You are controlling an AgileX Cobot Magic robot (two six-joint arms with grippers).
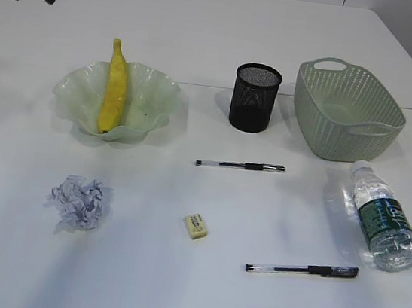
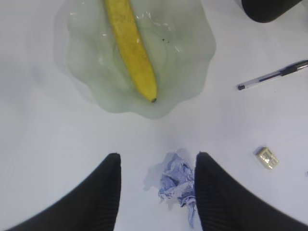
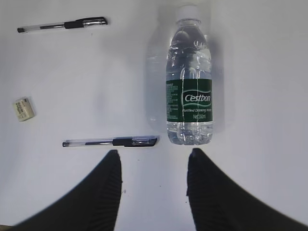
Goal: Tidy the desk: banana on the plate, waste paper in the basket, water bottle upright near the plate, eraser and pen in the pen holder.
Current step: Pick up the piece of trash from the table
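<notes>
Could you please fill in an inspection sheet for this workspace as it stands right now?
Surface: white desk, dry.
Job's things: banana in plate; waste paper, eraser, two pens loose; water bottle lying down; pen holder and basket empty.
Clutter: nothing seen.
Grippers: left end effector open above the paper; right end effector open near the bottle.
Cables: nothing seen.
Surroundings: white wall panels.

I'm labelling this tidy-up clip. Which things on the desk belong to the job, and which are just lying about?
Part of the job:
banana
plate
waste paper
basket
water bottle
eraser
two pens
pen holder

Just lying about:
nothing visible
</notes>
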